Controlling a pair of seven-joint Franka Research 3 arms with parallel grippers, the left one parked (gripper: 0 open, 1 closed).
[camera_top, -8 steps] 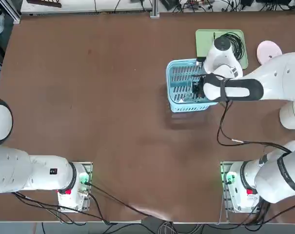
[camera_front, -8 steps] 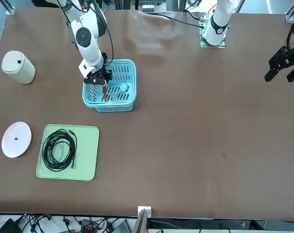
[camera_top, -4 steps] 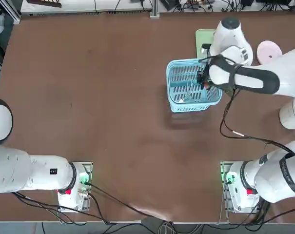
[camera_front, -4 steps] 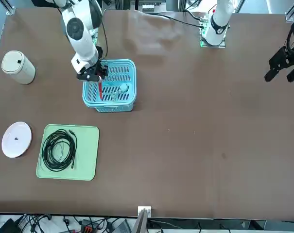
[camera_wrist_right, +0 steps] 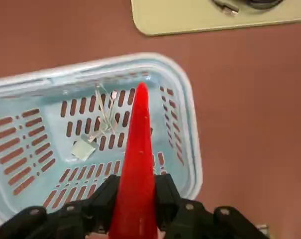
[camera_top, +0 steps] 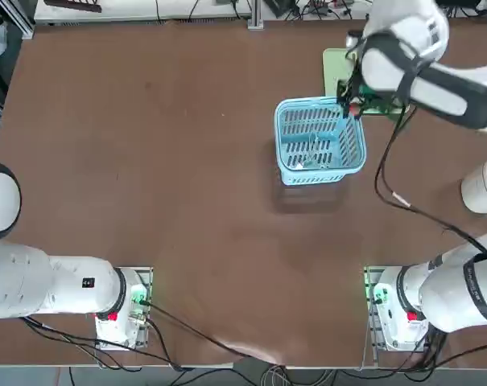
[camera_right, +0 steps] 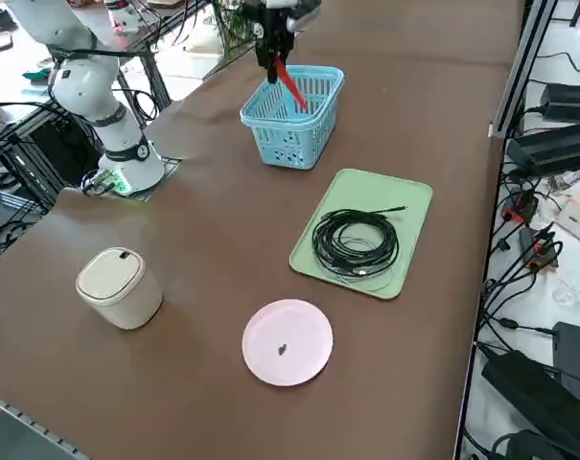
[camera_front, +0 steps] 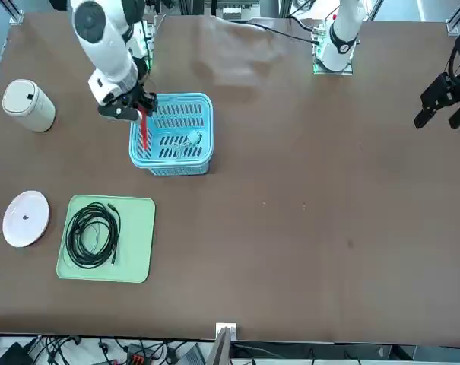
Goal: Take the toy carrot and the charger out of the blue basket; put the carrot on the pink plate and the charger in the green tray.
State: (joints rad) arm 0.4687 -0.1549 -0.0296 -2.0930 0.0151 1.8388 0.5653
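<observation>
Okay, I've got my right gripper clamped on the toy carrot, narrow end hanging down over the blue basket's edge, presumably to suit laying it on the pink plate.

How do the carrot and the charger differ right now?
The toy carrot is bright red and a plain tapering stick; the charger is a pale, small block with a thin, see-through-looking cord. The carrot is held in the robot's right tool, above the basket's edge, while the charger lies inside on the slatted bottom. Neither has reached its destination.
</observation>
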